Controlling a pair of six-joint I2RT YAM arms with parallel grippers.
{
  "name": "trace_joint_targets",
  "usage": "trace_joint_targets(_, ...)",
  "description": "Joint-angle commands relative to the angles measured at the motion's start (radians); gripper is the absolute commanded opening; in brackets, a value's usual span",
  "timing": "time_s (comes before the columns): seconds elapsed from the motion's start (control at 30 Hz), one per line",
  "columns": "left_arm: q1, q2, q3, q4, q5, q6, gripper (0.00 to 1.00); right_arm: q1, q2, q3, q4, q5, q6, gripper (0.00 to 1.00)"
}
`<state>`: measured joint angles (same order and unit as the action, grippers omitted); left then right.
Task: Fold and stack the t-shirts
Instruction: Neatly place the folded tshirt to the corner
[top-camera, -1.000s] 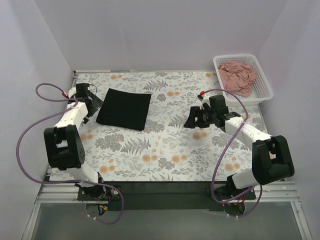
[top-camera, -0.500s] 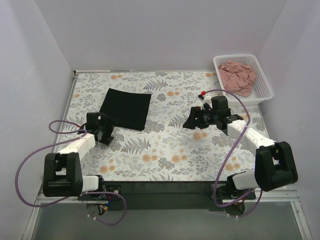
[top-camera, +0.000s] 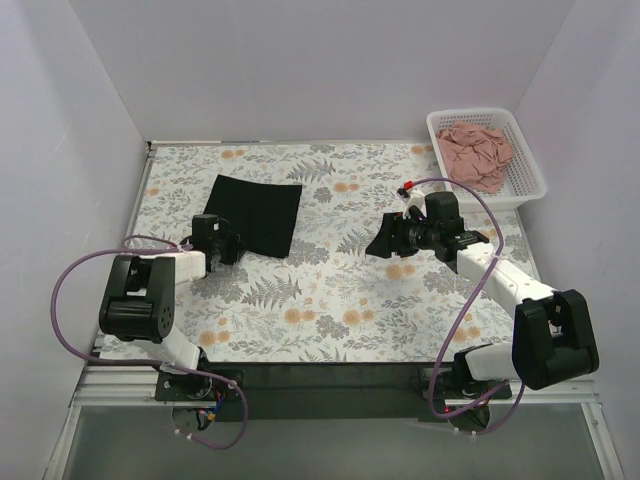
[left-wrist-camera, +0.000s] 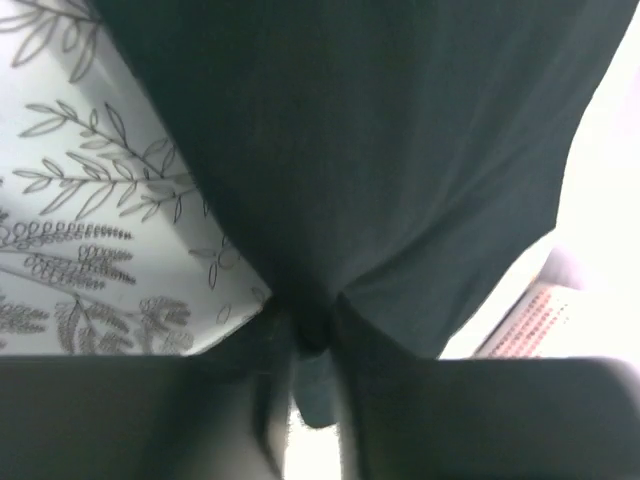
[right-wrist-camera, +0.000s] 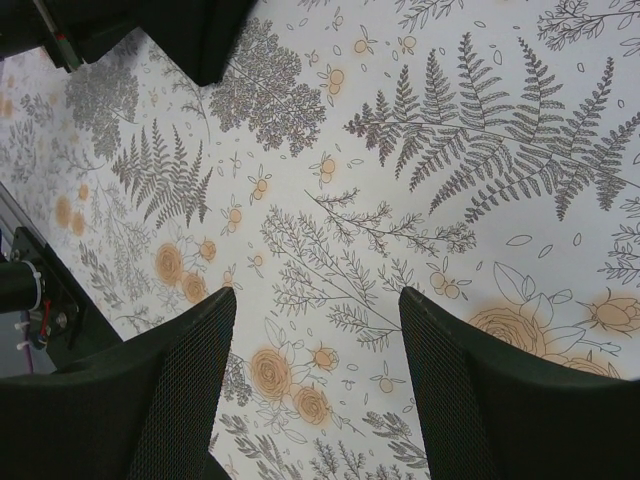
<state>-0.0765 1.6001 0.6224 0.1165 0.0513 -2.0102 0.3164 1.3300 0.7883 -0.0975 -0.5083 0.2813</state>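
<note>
The black t-shirt (top-camera: 255, 215) lies folded into a flat rectangle at the left of the floral table. My left gripper (top-camera: 228, 246) sits low at its near-left corner and is shut on the cloth edge. In the left wrist view the black t-shirt (left-wrist-camera: 380, 150) fills about half the frame, and a fold is pinched in my left gripper (left-wrist-camera: 312, 330). The pink t-shirt (top-camera: 476, 155) lies crumpled in the white basket (top-camera: 530, 170) at the far right. My right gripper (top-camera: 384, 240) hovers open over bare table at centre right; in its own view my right gripper (right-wrist-camera: 318, 320) holds nothing.
White walls close in the table on three sides. The basket stands in the far right corner. Purple cables loop beside both arm bases. A corner of the black t-shirt (right-wrist-camera: 205, 35) and the left arm (right-wrist-camera: 60, 30) show at the top left of the right wrist view.
The left arm swung from the shirt's far-left side round to its near-left corner, dropped low and shut on the cloth. The right arm has hardly moved.
</note>
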Motion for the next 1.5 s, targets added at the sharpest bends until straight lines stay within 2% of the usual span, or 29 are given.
trace_joint_targets(0.0, -0.005, 0.035, 0.002, -0.025, -0.076, -0.107, 0.04, 0.003, -0.012, -0.006, 0.038, -0.025, -0.008, 0.73)
trace_joint_targets(0.03, -0.005, 0.040, 0.008, -0.023, -0.090, -0.111, 0.00, 0.003, -0.008, -0.006, 0.039, -0.027, -0.007, 0.73)
trace_joint_targets(0.17, 0.027, 0.058, 0.051, -0.026, -0.110, -0.165, 0.00, 0.001, -0.002, -0.003, 0.039, -0.033, -0.008, 0.73)
trace_joint_targets(0.27, 0.078, 0.078, 0.063, 0.015, -0.097, -0.245, 0.00, 0.001, -0.008, -0.003, 0.038, -0.036, -0.011, 0.73)
trace_joint_targets(0.3, 0.133, 0.084, 0.078, 0.024, -0.099, -0.268, 0.00, 0.003, -0.008, -0.004, 0.039, -0.036, -0.011, 0.73)
trace_joint_targets(0.5, 0.222, 0.178, 0.180, 0.032, -0.123, -0.318, 0.00, 0.000, -0.011, 0.003, 0.038, -0.032, -0.022, 0.73)
trace_joint_targets(0.63, 0.294, 0.195, 0.155, 0.136, -0.133, -0.421, 0.00, -0.003, 0.004, 0.008, 0.036, -0.032, -0.022, 0.73)
trace_joint_targets(0.83, 0.343, 0.285, 0.252, 0.160, -0.174, -0.394, 0.00, -0.005, 0.038, 0.019, 0.038, -0.068, -0.024, 0.73)
trace_joint_targets(0.97, 0.362, 0.388, 0.316, 0.260, -0.151, -0.453, 0.00, -0.007, 0.040, 0.017, 0.036, -0.075, -0.024, 0.73)
trace_joint_targets(1.03, 0.363, 0.431, 0.390, 0.282, -0.151, -0.440, 0.00, -0.008, 0.043, 0.017, 0.036, -0.081, -0.025, 0.73)
trace_joint_targets(1.17, 0.363, 0.546, 0.554, 0.224, -0.146, -0.384, 0.00, -0.007, 0.052, 0.016, 0.038, -0.087, -0.025, 0.73)
trace_joint_targets(1.33, 0.382, 0.656, 0.761, 0.154, -0.096, -0.247, 0.00, -0.007, 0.069, 0.019, 0.038, -0.091, -0.028, 0.73)
trace_joint_targets(1.47, 0.396, 0.708, 0.813, 0.130, -0.053, -0.223, 0.00, -0.007, 0.071, 0.019, 0.038, -0.095, -0.030, 0.73)
